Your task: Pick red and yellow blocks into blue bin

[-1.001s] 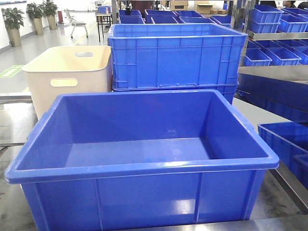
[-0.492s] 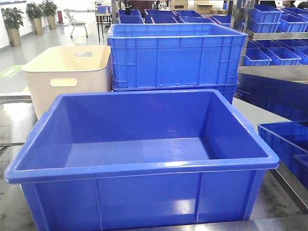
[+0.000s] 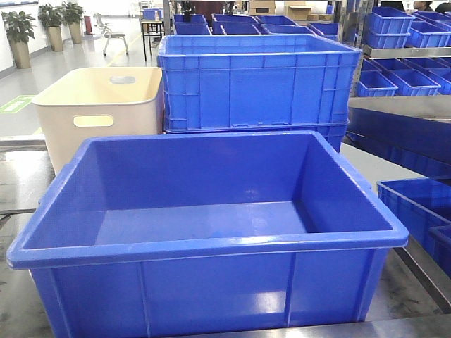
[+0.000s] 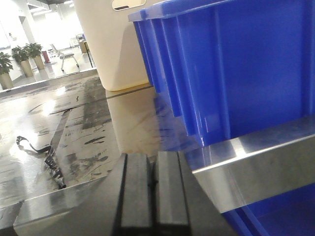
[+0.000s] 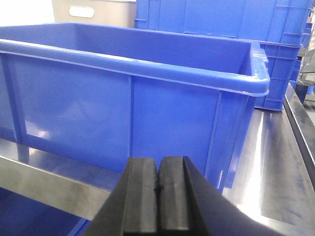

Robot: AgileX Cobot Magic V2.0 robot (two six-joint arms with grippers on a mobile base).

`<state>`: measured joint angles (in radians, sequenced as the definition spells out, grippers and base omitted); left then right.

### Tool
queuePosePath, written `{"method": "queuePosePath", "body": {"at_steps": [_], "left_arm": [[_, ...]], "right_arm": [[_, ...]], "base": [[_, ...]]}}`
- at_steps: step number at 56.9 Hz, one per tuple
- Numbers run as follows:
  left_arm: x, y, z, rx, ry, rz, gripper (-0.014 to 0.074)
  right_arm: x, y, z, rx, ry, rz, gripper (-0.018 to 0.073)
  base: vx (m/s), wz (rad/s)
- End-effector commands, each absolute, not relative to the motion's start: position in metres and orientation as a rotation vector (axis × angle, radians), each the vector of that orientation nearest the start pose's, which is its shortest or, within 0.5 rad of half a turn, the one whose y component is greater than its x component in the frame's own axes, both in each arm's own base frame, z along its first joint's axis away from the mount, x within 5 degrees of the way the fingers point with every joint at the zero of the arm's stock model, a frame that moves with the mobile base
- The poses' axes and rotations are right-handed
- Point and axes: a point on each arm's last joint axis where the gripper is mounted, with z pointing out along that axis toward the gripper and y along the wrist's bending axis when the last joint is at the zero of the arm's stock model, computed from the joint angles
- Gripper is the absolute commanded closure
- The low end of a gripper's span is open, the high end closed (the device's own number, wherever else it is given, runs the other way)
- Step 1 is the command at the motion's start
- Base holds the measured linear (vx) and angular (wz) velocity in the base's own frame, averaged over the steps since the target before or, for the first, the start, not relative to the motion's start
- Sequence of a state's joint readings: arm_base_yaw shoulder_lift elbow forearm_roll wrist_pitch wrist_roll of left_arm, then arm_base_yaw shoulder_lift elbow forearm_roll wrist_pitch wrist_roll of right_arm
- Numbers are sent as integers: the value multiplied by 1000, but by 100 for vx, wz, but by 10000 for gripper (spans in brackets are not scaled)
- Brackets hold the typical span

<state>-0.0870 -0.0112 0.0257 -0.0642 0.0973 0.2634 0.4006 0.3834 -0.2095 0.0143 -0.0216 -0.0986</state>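
We see a glossy steel worktop [image 3: 17, 190] in a bright hall lined with blue crates. The blue bin [image 3: 211, 243] stands at its front edge, a beige tub [image 3: 99, 105] and ribbed crate [image 3: 257, 81] behind it. Our left gripper [image 4: 152, 189] hangs low off the bin's left corner, our right gripper [image 5: 157, 191] off its right corner, both with jaws pressed together on nothing. No blocks show

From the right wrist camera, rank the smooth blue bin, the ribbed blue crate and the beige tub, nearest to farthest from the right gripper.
1. Smooth blue bin, directly ahead of the right gripper.
2. Ribbed blue crate, behind the bin, toward the right.
3. Beige tub, behind the bin at upper left; too close to the crate to rank confidently.
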Motion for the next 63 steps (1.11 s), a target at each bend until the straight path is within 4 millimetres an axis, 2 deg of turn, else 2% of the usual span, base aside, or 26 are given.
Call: {"method": "queuePosePath", "body": {"at_steps": [1,13,19,26,31,40,63], "left_arm": [[54,-5,210,209,1471,85,596],[54,-5,210,209,1471,85,596],[54,-5,210,209,1471,85,596],[54,-5,210,209,1471,85,596],[54,-5,210,209,1471,85,596],[54,-5,210,209,1471,85,596],[54,-5,210,208,1469,85,596]], "right_arm": [[89,37,277,-372,1482,240,569],[89,37,275,-380,1486,232,569],[86,33,251,-365,1537,212,569],[77,19,215,-237,1589,146,569],[69,11,199,-176,1567,63,569],[56,3,198,-119,1535,-24,569],[56,3,199,-123,1529,-32,569]], "base": [[0,0],[0,0],[0,0],[0,0],[0,0],[0,0],[0,0]]}}
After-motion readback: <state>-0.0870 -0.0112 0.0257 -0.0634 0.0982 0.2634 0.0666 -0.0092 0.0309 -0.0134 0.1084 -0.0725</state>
